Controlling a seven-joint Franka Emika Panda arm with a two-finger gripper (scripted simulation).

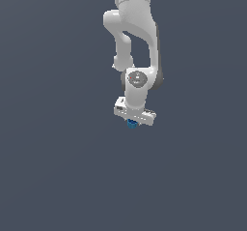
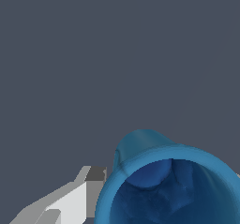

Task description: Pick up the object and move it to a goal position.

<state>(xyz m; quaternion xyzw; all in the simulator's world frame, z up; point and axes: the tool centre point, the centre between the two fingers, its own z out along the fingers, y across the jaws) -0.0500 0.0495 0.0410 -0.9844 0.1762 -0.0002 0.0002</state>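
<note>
The object is a small bright blue cup (image 1: 131, 124) with a darker hollow top. In the exterior view it sits right under the white gripper (image 1: 132, 122), between the fingers, which mostly hide it. In the wrist view the cup (image 2: 164, 171) fills the lower right, its open mouth towards the camera. One white finger (image 2: 75, 202) with a dark pad lies against the cup's rim. The other finger shows only as a sliver at the frame's edge. The gripper looks shut on the cup. No goal marker shows.
The arm (image 1: 137, 36) hangs down from the top of the exterior view. Around it is only a flat, dark grey-blue surface (image 1: 58, 167), with no other objects or edges in view.
</note>
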